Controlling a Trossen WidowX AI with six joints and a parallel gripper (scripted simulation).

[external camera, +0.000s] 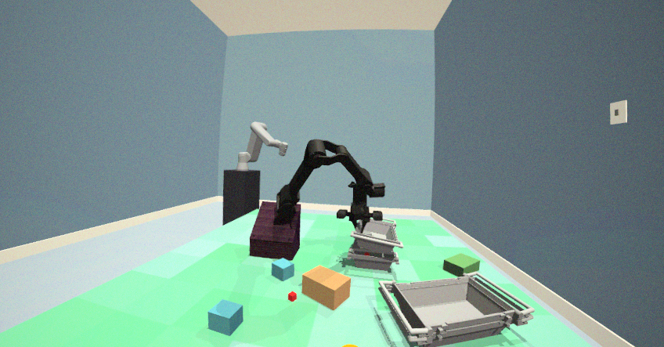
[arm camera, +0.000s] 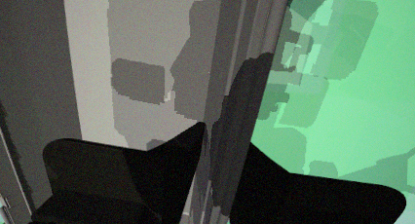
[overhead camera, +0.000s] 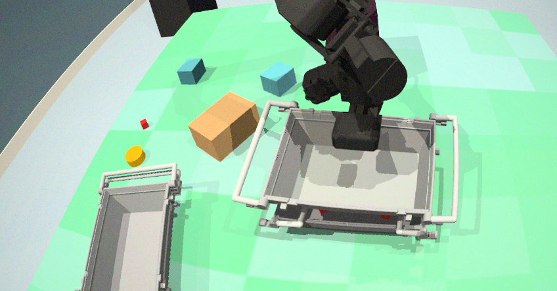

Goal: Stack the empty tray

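Grey empty tray (overhead camera: 361, 186) (external camera: 378, 235) (arm camera: 146, 34) — tilted — above grey loaded tray (overhead camera: 347, 225) (external camera: 373, 262), red blocks (overhead camera: 385, 216) (external camera: 366, 254) inside.
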